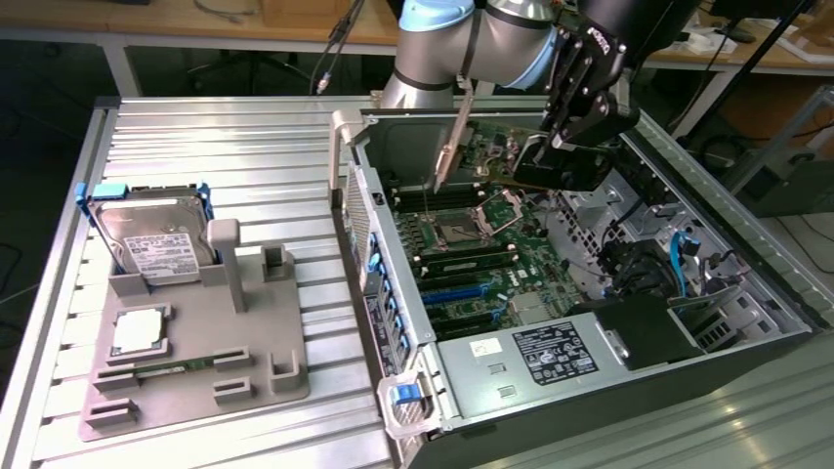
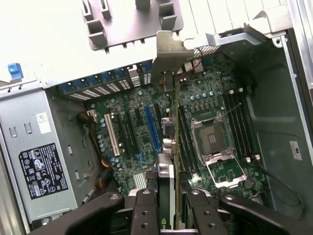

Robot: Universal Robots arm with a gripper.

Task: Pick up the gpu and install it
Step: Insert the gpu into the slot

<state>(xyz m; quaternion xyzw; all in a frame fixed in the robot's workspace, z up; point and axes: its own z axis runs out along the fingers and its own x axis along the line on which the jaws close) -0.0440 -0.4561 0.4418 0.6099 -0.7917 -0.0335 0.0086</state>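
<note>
My gripper [image 1: 575, 125] is shut on the gpu [image 1: 563, 168] and holds it in the air over the open computer case [image 1: 729, 244]. The card's black cooler block hangs just under the fingers, and its silver end bracket [image 1: 448, 147] points down toward the case's rear wall. In the wrist view the gpu [image 2: 168, 122] is seen edge-on between the two black fingers [image 2: 145, 205], with its bracket [image 2: 168, 54] at the far end. It hovers above the motherboard [image 2: 132, 132], near the blue slot [image 2: 151, 129] and apart from it.
A power supply [image 1: 548, 357] fills the case's near end, and a bare CPU socket [image 2: 215, 137] sits beside the memory slots. On the exterior view's left, a grey fixture [image 1: 195, 342] holds a hard drive in a blue frame [image 1: 150, 234], a processor [image 1: 140, 332] and a memory stick [image 1: 170, 369].
</note>
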